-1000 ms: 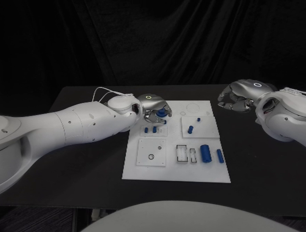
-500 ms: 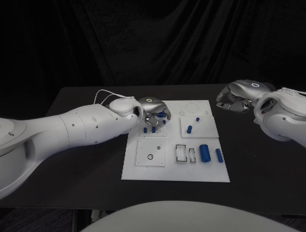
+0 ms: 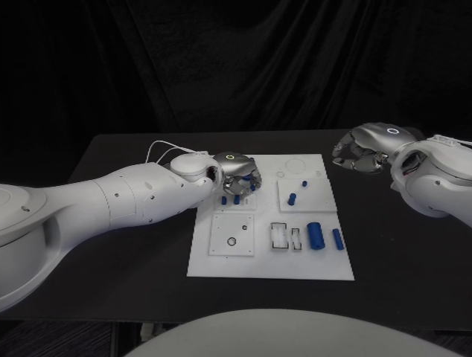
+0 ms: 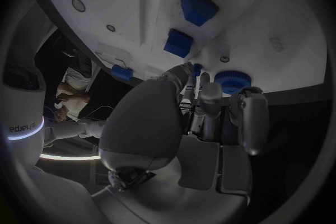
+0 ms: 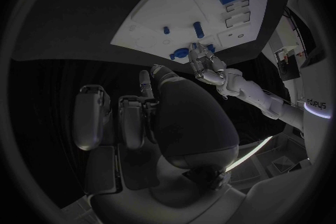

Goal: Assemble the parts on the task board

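While the fingers point(image 4: 183, 75) of the left hand point(image 3: 236, 172) reach down to the far-left part of the flat white task board point(image 3: 220, 268), they lie close together around a small blue part, a round knurled plastic piece point(image 4: 232, 80) seen just beside the fingertips in the left wrist view. Whether they actually pinch it I cannot tell; in the head view the hand covers that spot. Just nearer the robot on the board stand two short blue pegs point(image 3: 231, 199), side by side, close under the hand. Further out, a small blue pin point(image 3: 291, 198) lies on the square plate to the right, and a thick blue cylinder point(image 3: 316, 235) with a slimmer blue bar point(image 3: 338, 239) lies beside the slotted white block in the near row. A round hole sits in the near-left square.

The right hand point(image 3: 367, 148) hovers off the board's far-right corner, over the black table point(image 3: 129, 245), its fingers curled in and holding nothing.

The likely trouble is at the left fingertips: if the round part is only loosely caught, or tilted against its seat, it may jam or slip out and roll across the board. The bunched fingers could also knock the two pegs standing close by.
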Tool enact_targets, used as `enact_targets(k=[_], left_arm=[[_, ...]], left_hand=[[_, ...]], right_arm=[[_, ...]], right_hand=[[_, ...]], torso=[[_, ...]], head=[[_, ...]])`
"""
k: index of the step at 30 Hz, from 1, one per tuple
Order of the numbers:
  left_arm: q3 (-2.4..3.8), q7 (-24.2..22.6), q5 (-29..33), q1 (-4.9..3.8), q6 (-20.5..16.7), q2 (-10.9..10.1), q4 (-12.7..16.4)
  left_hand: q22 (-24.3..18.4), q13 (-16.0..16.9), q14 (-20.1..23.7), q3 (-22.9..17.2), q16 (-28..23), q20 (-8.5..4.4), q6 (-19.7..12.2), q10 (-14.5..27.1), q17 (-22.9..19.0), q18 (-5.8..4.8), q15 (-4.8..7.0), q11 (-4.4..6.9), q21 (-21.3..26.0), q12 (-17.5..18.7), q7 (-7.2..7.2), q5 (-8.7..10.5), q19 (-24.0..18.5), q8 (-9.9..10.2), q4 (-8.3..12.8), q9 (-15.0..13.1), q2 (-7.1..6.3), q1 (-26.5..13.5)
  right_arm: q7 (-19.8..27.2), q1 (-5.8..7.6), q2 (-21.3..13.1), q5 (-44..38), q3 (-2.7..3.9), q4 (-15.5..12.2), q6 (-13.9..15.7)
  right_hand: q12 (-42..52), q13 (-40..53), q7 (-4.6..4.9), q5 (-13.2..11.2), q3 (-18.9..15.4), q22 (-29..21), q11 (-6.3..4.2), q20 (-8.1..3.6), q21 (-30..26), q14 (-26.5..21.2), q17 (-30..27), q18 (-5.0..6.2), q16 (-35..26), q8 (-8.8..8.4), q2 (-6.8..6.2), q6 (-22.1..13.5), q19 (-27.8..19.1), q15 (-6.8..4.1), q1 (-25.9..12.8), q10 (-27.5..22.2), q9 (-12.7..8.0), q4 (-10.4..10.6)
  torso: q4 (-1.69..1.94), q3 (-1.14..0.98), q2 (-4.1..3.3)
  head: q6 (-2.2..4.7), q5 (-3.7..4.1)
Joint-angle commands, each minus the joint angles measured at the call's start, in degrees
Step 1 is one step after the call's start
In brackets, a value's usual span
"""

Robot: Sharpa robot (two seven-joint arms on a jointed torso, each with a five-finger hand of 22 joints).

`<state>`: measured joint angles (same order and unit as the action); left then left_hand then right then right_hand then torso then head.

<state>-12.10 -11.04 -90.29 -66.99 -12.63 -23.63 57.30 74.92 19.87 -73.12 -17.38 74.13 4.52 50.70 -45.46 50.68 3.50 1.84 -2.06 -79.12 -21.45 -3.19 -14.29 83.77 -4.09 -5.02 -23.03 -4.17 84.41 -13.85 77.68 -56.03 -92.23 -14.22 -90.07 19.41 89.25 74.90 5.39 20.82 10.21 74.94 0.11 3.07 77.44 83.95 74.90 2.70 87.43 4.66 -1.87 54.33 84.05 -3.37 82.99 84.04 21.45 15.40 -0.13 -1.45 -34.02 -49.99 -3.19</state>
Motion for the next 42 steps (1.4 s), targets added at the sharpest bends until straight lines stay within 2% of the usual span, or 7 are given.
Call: enact_targets(k=[1,9,21,30,34,40,42], left_arm=[[0.06,-0.33,-0.14,0.23,-0.06,0.29,-0.15],[0.06,-0.53,-0.14,0.56,-1.05,0.62,-0.79],[0.06,-0.99,-0.14,1.36,-5.13,0.70,-1.49],[0.07,-2.87,-0.14,1.22,-11.32,-2.00,1.77],[0.15,-3.44,-0.14,-0.04,-14.10,-4.90,5.85],[0.19,-3.40,-0.13,-3.59,-14.03,-9.60,12.04],[0.18,-3.69,-0.13,-4.41,-13.19,-11.10,13.62]], left_hand=[[11.53,-0.08,-0.15,-0.59,0.34,-0.22,0.40,-1.00,-0.05,-0.77,0.41,0.12,-0.27,-0.11,-0.02,-0.43,0.15,-0.31,0.13,0.12,0.06,0.68],[11.66,-0.29,-0.83,-2.14,0.52,-0.96,3.74,-4.59,-0.04,-0.88,1.13,0.92,-0.71,0.02,-0.34,-0.73,0.50,-1.36,0.57,-0.10,0.66,0.82],[11.68,-0.47,-1.04,-2.39,0.40,-1.23,7.25,-8.53,-0.56,-0.91,1.28,0.96,-0.77,0.33,-0.51,-1.37,0.60,-2.89,1.41,-0.99,0.99,0.74],[11.61,-0.46,-1.02,-2.11,0.04,-1.28,8.78,-10.51,-1.58,-0.86,1.27,0.81,-0.56,0.51,-0.76,-2.35,0.54,-3.65,1.87,-1.63,1.00,0.49],[11.56,-0.54,-0.93,-2.08,-0.08,-1.25,8.97,-10.65,-1.65,-0.84,1.12,0.68,-0.42,0.74,-0.92,-2.68,0.46,-3.75,2.04,-1.76,0.86,0.51],[11.38,-0.74,-0.54,-1.99,-0.50,-1.16,8.72,-10.50,-2.46,-0.71,0.98,0.54,0.15,1.26,-1.00,-2.71,0.13,-3.59,1.97,-1.82,0.74,0.23],[11.03,-1.04,0.33,-1.89,-1.15,-0.98,8.13,-9.92,-3.53,-0.47,0.79,0.69,1.28,2.05,-0.83,-1.66,-0.57,-3.23,1.67,-1.82,0.88,-0.19]], right_arm=[[0.13,-0.14,-0.07,-0.25,0.04,-0.15,0.47],[-0.03,-0.14,-0.17,-0.25,0.04,-0.23,0.20],[-0.03,-0.14,-0.16,-0.24,0.04,-0.21,0.29],[-0.04,-0.15,-0.26,-0.24,0.04,-0.11,0.19],[-0.13,-0.15,-0.43,-0.24,0.04,-0.25,0.11],[-0.33,-0.15,-0.73,-0.23,0.04,-0.16,0.00],[-0.39,-0.15,-0.67,-0.20,0.03,-0.04,-0.03]], right_hand=[[-0.13,14.21,0.14,0.36,0.32,11.47,0.04,-0.22,0.25,5.45,13.20,0.03,0.07,0.38,-0.20,0.53,1.15,-0.10,0.11,4.95,0.08,-0.04],[-0.06,14.27,0.12,0.38,0.36,11.48,0.03,-0.22,0.28,5.47,13.23,0.02,0.11,0.43,-0.18,0.65,1.16,-0.11,0.13,5.02,0.09,-0.06],[-0.03,14.31,0.09,0.40,0.41,11.48,0.02,-0.23,0.28,5.48,13.26,0.02,0.15,0.49,-0.17,0.82,1.17,-0.13,0.17,5.06,0.12,-0.11],[-0.08,14.25,0.09,0.38,0.43,11.48,0.01,-0.24,0.29,5.46,13.20,0.02,0.07,0.51,-0.19,0.90,1.17,-0.13,0.17,5.00,0.12,-0.12],[-0.11,14.23,0.09,0.38,0.43,11.47,0.01,-0.24,0.24,5.46,13.20,0.03,0.08,0.51,-0.20,0.91,1.16,-0.14,0.16,4.97,0.12,-0.12],[-0.19,14.15,0.10,0.36,0.42,11.47,0.01,-0.25,0.25,5.45,13.19,0.03,0.05,0.49,-0.23,0.91,1.16,-0.14,0.13,4.88,0.11,-0.11],[-0.19,14.15,0.10,0.36,0.42,11.47,0.01,-0.25,0.25,5.45,13.19,0.03,0.05,0.49,-0.23,0.91,1.16,-0.14,0.13,4.88,0.11,-0.11]], torso=[[-0.04,0.05,-0.03],[0.03,0.02,-0.01],[-0.03,0.05,0.06],[0.00,0.04,0.07],[-0.15,0.05,0.03],[0.08,-0.02,0.11],[0.03,-0.05,0.15]], head=[[-0.01,-0.12],[-0.01,0.09],[-0.01,0.19],[-0.01,0.27],[-0.01,0.59],[-0.01,0.71],[-0.01,0.57]])
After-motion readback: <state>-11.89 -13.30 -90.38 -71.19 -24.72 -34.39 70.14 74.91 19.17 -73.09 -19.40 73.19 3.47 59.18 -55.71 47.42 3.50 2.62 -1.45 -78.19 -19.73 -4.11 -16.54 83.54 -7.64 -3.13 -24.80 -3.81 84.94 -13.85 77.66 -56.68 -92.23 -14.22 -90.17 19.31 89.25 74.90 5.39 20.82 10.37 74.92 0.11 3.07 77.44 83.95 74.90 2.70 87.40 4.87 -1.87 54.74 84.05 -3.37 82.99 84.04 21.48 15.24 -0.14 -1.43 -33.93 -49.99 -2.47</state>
